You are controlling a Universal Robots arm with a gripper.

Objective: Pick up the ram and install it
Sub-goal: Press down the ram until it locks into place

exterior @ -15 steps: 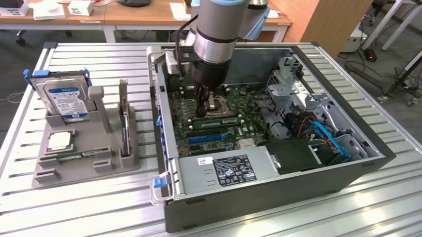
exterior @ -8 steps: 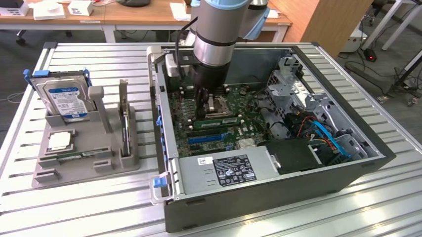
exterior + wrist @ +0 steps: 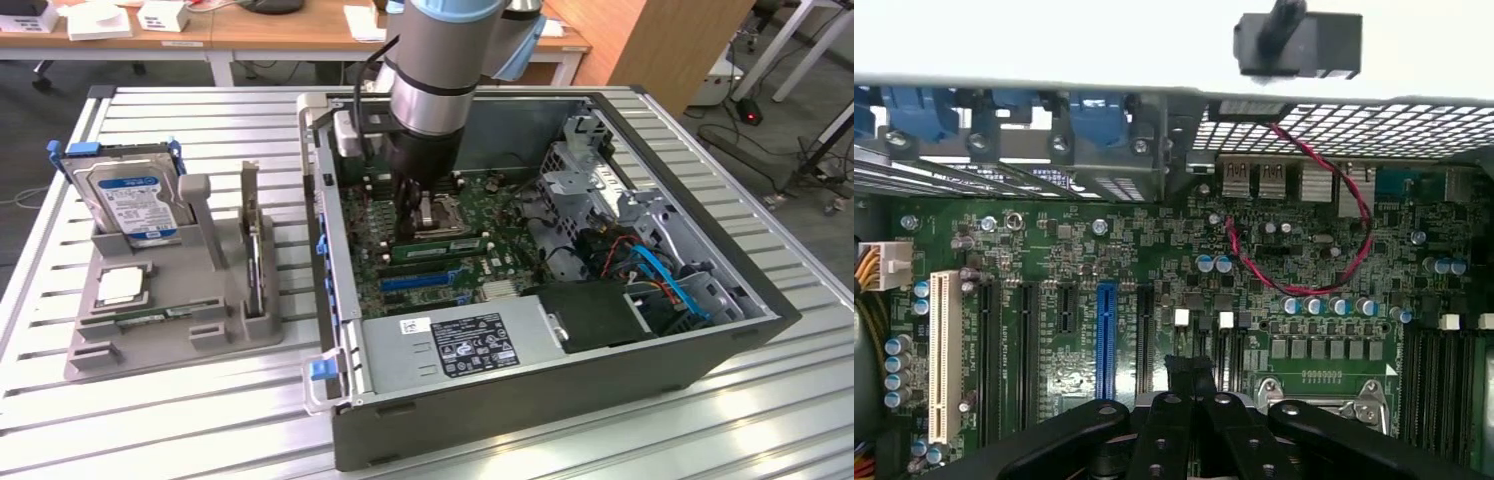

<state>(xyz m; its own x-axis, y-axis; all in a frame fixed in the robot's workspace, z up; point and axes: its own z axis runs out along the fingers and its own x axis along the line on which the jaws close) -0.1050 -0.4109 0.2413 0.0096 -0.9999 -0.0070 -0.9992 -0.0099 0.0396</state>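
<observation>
The ram (image 3: 435, 245), a long green stick, lies across the motherboard (image 3: 501, 268) inside the open computer case (image 3: 534, 400), close to the CPU socket. My gripper (image 3: 419, 205) reaches down into the case just behind that stick. In the wrist view the gripper (image 3: 1190, 372) is shut, its black fingers (image 3: 1166, 420) pressed together over the dark memory slots with white latches (image 3: 1180, 318). Nothing shows between the fingertips. The fingers hide the slots under them, so I cannot tell whether they touch the ram.
A grey tray (image 3: 174, 335) on the exterior view's left holds a silver hard drive (image 3: 134, 200) with a blue label and a dark upright card (image 3: 251, 235). A power supply (image 3: 454, 345), blue cables (image 3: 661, 275) and a drive cage (image 3: 587, 170) crowd the case. Red-black wire (image 3: 1334, 250) loops over the board.
</observation>
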